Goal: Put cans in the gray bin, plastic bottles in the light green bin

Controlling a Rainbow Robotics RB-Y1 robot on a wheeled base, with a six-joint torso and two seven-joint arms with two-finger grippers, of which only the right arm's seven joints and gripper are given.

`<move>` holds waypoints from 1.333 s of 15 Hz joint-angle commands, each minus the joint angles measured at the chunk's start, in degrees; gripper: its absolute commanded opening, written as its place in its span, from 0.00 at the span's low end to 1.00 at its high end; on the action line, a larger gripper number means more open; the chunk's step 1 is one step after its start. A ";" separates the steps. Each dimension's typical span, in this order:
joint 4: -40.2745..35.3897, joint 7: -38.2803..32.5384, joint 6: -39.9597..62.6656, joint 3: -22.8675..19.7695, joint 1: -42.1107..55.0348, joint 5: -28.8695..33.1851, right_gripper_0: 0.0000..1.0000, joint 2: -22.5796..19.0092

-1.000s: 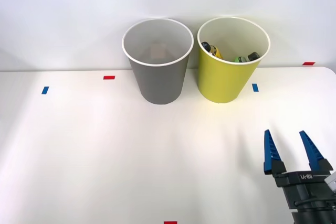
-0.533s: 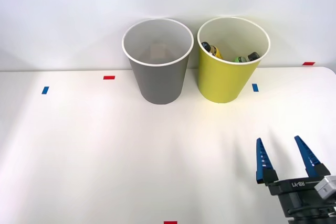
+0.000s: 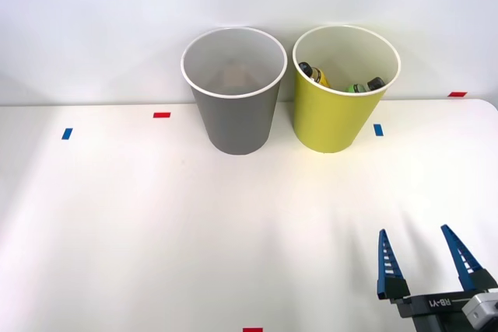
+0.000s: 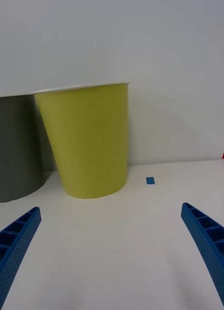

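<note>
**Gripper backs away from 2 loaded bins**

Pulling back toward the robot over the last second, the right gripper [image 3: 426, 256] now sits lower in the front view, well apart from the green bin [image 3: 336, 118], while both bins and the tape marks stay where they were. Its 2 blue fingers [image 3: 384, 263] stand wide apart with nothing between them, and the wrist view shows bare table [image 4: 121, 232] in the gap.

Taking the green bin as the landmark: the gray bin [image 3: 233, 118] stands just beside it on its left, upright, rims level and apart. Inside the green bin lie 2 bottles [image 3: 314, 74], dark caps up against the wall, 1 yellow at the left, 1 green [image 3: 364, 85] at the right. They lean there because they were dropped in, not set down. A pale pinkish shape at the bottom of the gray bin is probably the can [image 3: 233, 77], though it is too faint to be sure.

A blue tape mark [image 3: 378, 130] lies just right of the green bin's base, a red one [image 3: 161, 115] well to its left past the gray bin.

No can or bottle is left on the table near the green bin, so the sorting looks finished. The spread fingers and the retreat fit an arm heading to rest after its last drop.
</note>
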 commanded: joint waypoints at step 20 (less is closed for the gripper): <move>8.35 1.31 -11.83 1.46 11.10 2.30 1.00 1.29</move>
